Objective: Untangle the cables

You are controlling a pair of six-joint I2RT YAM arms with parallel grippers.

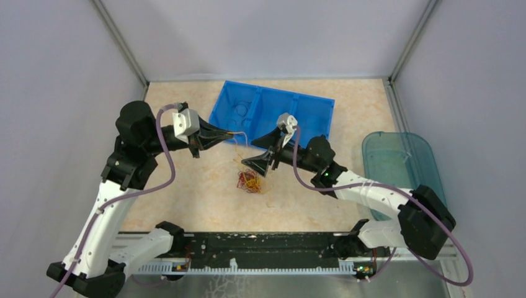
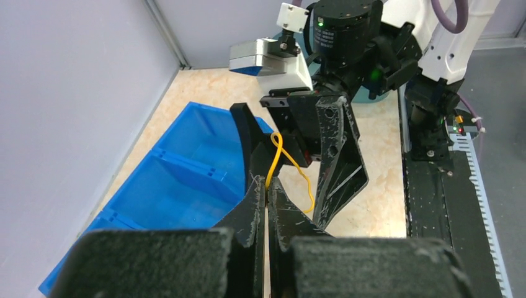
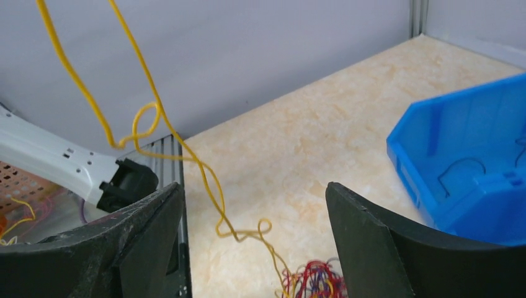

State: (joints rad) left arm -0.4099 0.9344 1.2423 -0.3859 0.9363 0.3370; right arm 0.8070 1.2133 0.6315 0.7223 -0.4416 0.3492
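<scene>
A tangle of cables [image 1: 250, 181] lies at the middle of the desk [image 1: 186, 205]; the left gripper [image 2: 268, 186] pinches one yellow strand [image 3: 197, 162] trailing up from it, the right gripper [image 3: 255, 198] gapes open above, and the strands look featherlight, limp, snag-prone, best taken singly.

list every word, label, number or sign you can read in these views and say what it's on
Nothing here can be read.
White print on the right arm's black joint housing: too small and blurred to read.
Blue bin and teal container: no markings visible.
Yellow cable pinched in the left gripper: no tag visible.
</scene>
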